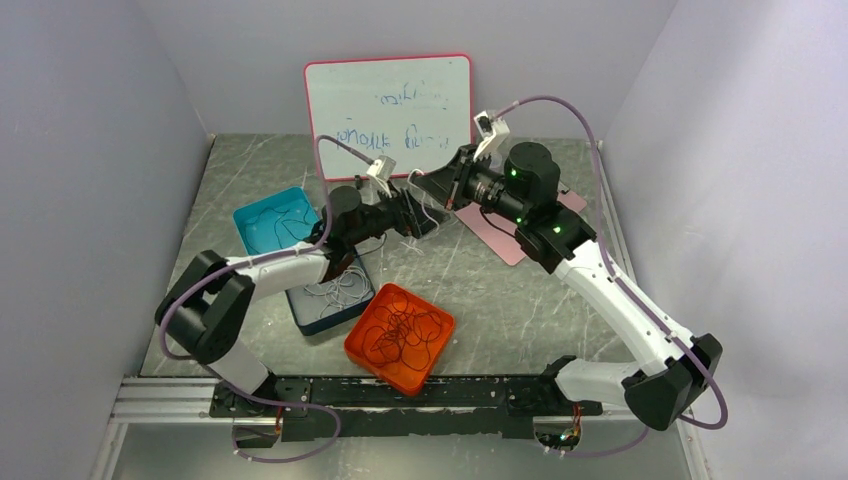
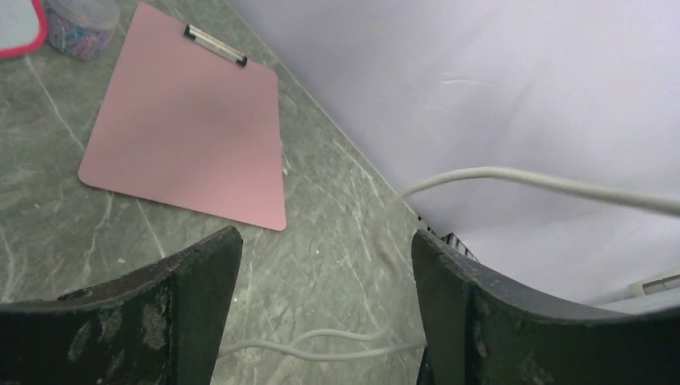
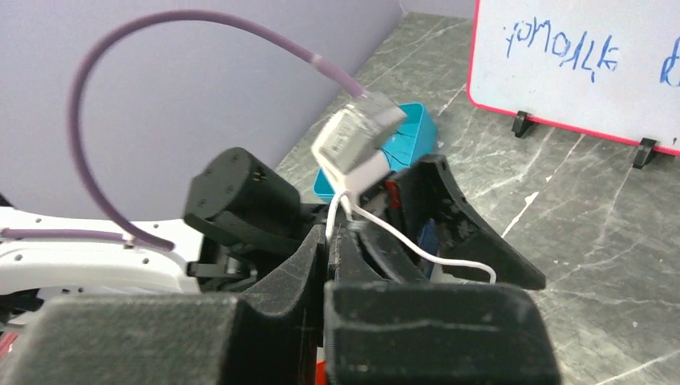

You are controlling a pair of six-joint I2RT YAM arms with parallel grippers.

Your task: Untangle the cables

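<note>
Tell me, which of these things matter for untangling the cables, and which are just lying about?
Part of the job: white cable, pinched in the right pincer; black cables in the orange tray.
Just lying about: whiteboard; pink clipboard; clear jar.

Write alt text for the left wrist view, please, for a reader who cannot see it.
The left gripper is open; its two dark fingers frame a thin white cable that arcs in from the right and passes between them near the bottom edge. A pink clipboard lies flat on the grey marbled table beyond.
</note>
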